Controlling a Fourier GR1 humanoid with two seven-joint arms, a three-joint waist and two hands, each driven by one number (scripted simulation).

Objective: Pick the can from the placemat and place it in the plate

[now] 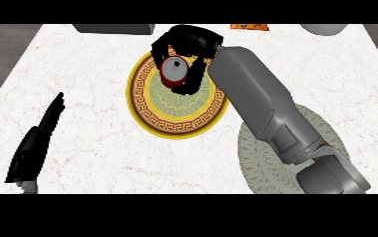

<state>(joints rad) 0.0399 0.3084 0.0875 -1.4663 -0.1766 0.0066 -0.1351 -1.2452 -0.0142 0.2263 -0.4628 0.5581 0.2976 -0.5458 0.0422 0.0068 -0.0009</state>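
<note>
A red can point(174, 70) with a silver top stands over the upper part of the yellow-rimmed plate point(155, 118). My right hand point(190, 43) reaches in from the lower right, its black fingers and thumb curled round the can. The round grey placemat point(255, 153) lies at the lower right, partly hidden by my right forearm. My left hand point(37, 138) rests open at the left edge, fingers pointing up.
A dark grey object point(114, 28) sits at the counter's top edge, an orange item point(249, 26) to its right and a pale grey rounded object point(325, 29) at the top right. The counter's left edge runs near my left hand.
</note>
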